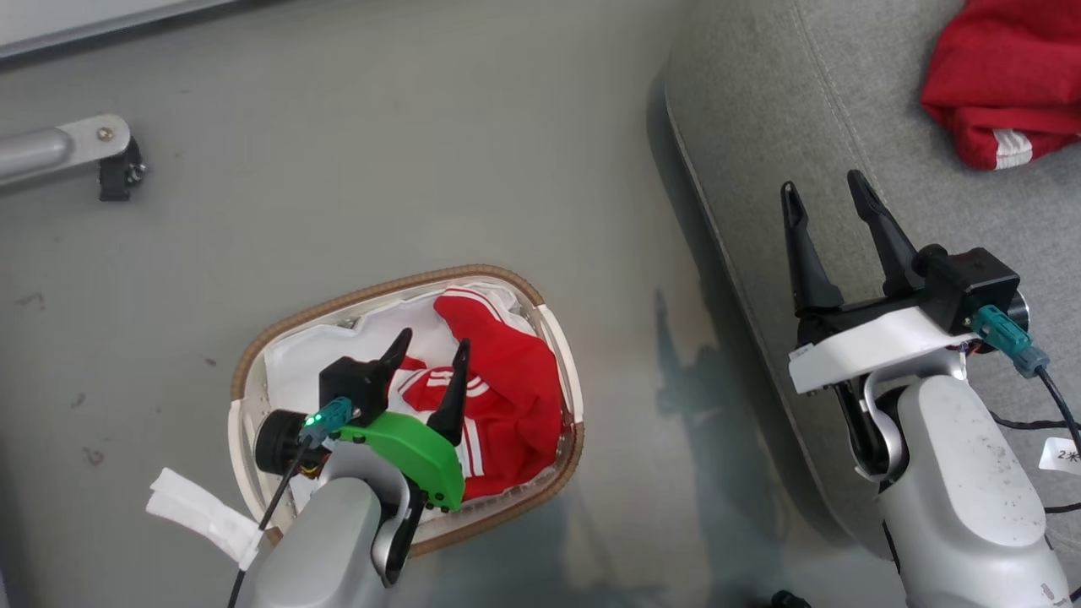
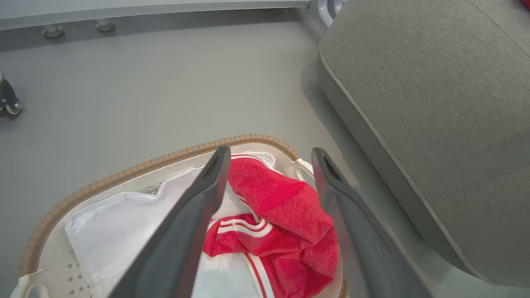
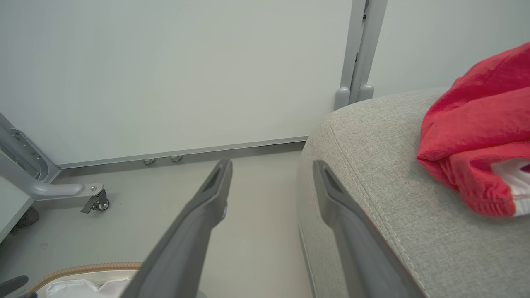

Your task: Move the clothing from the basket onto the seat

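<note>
1. Head view: the left gripper (image 1: 434, 339) is seen spread wide over the basket (image 1: 380, 291), with nothing held between its fingers.
2. A red garment (image 1: 515, 380) is bunched in the basket, below the fingertips and to their right; whether it is touched cannot be told.
3. The liner (image 1: 296, 363) is exposed to the left of that gripper.
4. The right gripper (image 1: 821, 181) is likewise spread wide and empty, over the seat's (image 1: 802, 101) left edge.
5. Another garment (image 1: 1005, 76) is laid on the seat, ahead and right of the right gripper, well apart from it.
</note>
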{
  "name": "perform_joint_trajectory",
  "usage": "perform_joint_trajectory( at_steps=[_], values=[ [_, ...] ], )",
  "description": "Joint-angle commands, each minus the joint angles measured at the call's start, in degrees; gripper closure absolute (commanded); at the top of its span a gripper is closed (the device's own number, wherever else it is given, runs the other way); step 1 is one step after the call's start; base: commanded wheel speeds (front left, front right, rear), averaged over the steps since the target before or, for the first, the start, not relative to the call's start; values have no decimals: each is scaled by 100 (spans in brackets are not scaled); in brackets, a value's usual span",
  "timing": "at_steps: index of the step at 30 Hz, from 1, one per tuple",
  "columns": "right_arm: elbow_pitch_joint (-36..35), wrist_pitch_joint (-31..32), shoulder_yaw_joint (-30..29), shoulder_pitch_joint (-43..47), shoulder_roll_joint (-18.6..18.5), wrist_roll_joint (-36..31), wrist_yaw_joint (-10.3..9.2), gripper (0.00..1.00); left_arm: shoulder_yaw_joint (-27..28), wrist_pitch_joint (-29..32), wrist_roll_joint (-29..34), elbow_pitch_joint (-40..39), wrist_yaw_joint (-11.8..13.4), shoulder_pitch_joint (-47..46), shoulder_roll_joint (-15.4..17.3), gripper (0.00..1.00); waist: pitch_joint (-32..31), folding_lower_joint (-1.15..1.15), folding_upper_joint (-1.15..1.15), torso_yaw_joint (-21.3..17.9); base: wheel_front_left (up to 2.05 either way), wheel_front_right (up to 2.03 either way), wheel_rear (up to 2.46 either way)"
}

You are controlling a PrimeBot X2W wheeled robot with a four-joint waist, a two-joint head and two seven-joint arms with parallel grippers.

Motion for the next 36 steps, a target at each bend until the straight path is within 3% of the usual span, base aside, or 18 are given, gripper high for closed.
perform_joint_trajectory(
  at_steps=[1,16,24,36],
  values=[
    [-39,-3,16,-109,5,33,-8,0,-117,3,-49,70,-27,-160,36,0,440,0,0,-324,0,0,0],
    [-238,-3,48,-474,37,58,-8,0,-1597,3,35,794,-64,-1020,35,0,1266,0,0,-576,0,0,0],
    [-398,-2,56,-661,31,26,-8,0,-1863,2,351,1526,-55,-1520,35,0,1723,0,0,-637,0,0,0],
    [-665,-2,-4,-867,-18,57,-8,0,-1999,3,503,2327,251,-2125,35,0,2294,0,0,-658,0,0,0]
  ],
)
